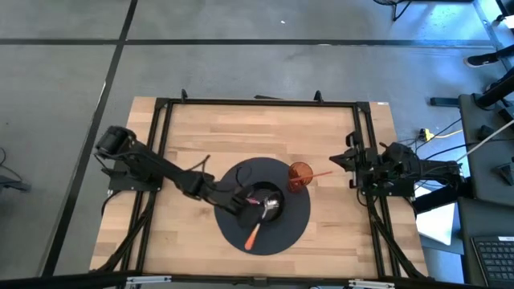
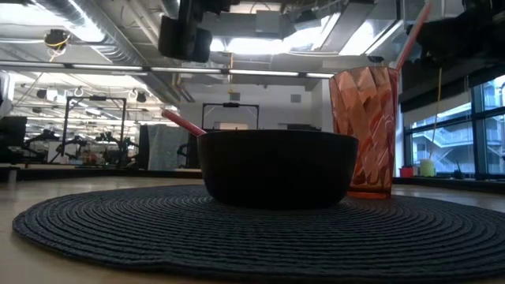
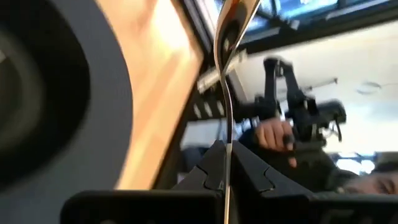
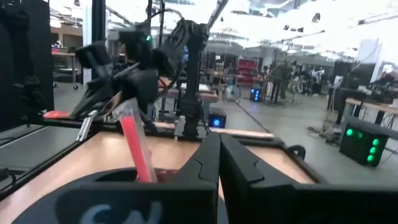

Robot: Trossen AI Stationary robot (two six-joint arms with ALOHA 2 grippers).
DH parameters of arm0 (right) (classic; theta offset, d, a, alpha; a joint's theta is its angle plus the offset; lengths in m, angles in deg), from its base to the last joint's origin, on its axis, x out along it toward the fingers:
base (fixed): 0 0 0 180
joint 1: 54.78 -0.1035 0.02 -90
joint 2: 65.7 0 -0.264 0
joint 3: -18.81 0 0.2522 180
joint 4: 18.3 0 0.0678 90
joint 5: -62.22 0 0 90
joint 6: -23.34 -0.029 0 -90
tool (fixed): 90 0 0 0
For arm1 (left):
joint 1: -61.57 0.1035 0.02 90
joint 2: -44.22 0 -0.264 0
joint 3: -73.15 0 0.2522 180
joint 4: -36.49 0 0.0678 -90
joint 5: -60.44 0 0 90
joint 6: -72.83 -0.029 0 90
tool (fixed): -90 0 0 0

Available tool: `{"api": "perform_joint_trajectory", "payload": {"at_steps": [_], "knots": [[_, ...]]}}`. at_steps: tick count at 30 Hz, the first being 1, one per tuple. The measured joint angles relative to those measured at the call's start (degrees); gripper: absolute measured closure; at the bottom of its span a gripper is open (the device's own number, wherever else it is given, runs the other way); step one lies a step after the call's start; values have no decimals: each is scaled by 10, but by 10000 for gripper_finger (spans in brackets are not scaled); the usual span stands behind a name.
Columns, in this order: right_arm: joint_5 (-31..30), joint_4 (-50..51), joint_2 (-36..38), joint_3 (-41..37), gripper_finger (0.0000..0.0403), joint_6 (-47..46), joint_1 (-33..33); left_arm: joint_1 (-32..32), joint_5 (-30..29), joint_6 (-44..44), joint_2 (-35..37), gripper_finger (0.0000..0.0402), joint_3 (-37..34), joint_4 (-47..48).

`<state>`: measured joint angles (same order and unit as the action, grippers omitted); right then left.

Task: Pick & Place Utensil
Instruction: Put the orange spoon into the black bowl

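**Left gripper pinches a utensil over the bowl**

The left gripper is pressed together on a thin metal utensil; in the left wrist view the handle runs straight out from between the fingers to a shiny curved end. From above, that gripper sits over the dark bowl at the middle of the round black mat, so the utensil lies directly ahead of it, long axis across the fingers. My reading is that the coming move turns on where this tip goes relative to the bowl and the orange cup just beyond it, which already holds a pink straw-like stick.

The held utensil's orange handle extends over the mat, near the bowl, towards the front edge of the surface.

The left arm reaches diagonally inward from its base. The right gripper, fingers closed on nothing, waits at the right edge, well apart; the left arm is plainly nearer.
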<state>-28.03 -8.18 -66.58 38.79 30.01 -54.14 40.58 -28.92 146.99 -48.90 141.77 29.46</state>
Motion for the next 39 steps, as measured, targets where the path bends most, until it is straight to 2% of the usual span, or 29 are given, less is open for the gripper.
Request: {"api": "perform_joint_trajectory", "payload": {"at_steps": [6,13,16,19,25,30,35,39], "knots": [[-1,-11,0,0,398,28,0,-9,83,62,-38,398,22,-2],[-1,-12,0,0,398,47,0,-47,73,113,-39,398,22,-13],[-1,-12,0,0,398,45,0,-75,52,119,-39,398,22,-17],[-1,-11,0,0,398,43,0,-109,21,76,-33,398,20,-21],[-1,-8,0,0,398,31,0,-151,-73,32,24,398,-26,-18],[-2,-13,0,0,398,24,0,-175,-87,85,113,398,-106,32],[-1,-20,0,0,398,20,0,-195,-167,110,205,398,-187,42],[-2,-19,0,0,398,26,0,-182,-147,126,226,398,-217,46]]}}
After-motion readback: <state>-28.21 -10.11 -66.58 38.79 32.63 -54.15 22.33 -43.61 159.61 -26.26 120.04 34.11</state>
